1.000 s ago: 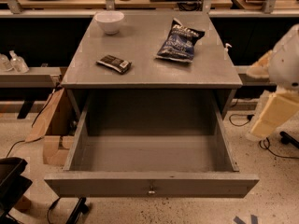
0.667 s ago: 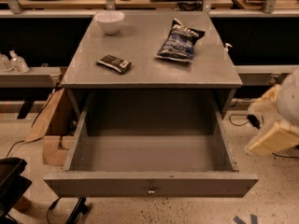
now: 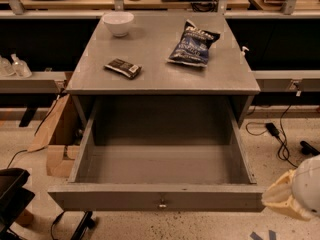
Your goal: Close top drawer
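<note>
Setting: speckled floor with loose cables, long benches behind, cardboard (image 3: pixel 52 134) leaning at the left of a grey metal cabinet.
Worktop (image 3: pixel 160 79): carries a white bowl (image 3: pixel 118 23) at the back left, a blue snack bag (image 3: pixel 192 44) at the back right and a small dark packet (image 3: pixel 123 67) nearer the front.
Top drawer (image 3: pixel 160 166): pulled far out toward the camera, nothing inside its deep box. Its front panel (image 3: pixel 100 200) sits lowest in view, with a small knob (image 3: pixel 162 204) at centre.
Claw (image 3: pixel 292 196): low at the right edge, just beside the drawer's front right corner. Nothing seen in it, and it is nearly closed.
Handling: probably stiff sheet steel, fairly heavy, running on slides. It should not flex, though smooth paint may let a contact slide.
Where to press: the flat panel near the knob. An off-centre push could skew the box, and no grasp seems needed.
Progress: closing not yet begun.
</note>
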`<action>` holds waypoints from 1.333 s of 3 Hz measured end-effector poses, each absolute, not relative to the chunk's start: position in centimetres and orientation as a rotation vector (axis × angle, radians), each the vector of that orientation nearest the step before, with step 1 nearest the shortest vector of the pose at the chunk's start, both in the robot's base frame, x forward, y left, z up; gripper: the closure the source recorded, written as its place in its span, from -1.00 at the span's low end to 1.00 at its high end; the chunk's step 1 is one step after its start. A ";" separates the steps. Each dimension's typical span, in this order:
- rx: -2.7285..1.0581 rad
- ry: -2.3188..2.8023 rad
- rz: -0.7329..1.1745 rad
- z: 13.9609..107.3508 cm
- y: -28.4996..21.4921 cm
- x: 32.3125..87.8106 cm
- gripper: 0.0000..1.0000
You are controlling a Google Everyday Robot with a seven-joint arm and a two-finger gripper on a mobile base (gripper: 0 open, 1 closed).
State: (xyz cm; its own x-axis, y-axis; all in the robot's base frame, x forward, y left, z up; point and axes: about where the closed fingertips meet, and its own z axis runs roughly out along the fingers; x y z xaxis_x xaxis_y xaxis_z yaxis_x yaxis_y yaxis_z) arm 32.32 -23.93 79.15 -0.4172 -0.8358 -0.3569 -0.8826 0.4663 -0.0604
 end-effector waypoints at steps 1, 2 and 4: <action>-1.447 2.441 0.278 73.6 -23.7 31.0 1.00; -1.447 2.441 0.278 73.6 -23.7 31.0 1.00; -1.391 2.416 0.397 66.0 -23.1 30.1 1.00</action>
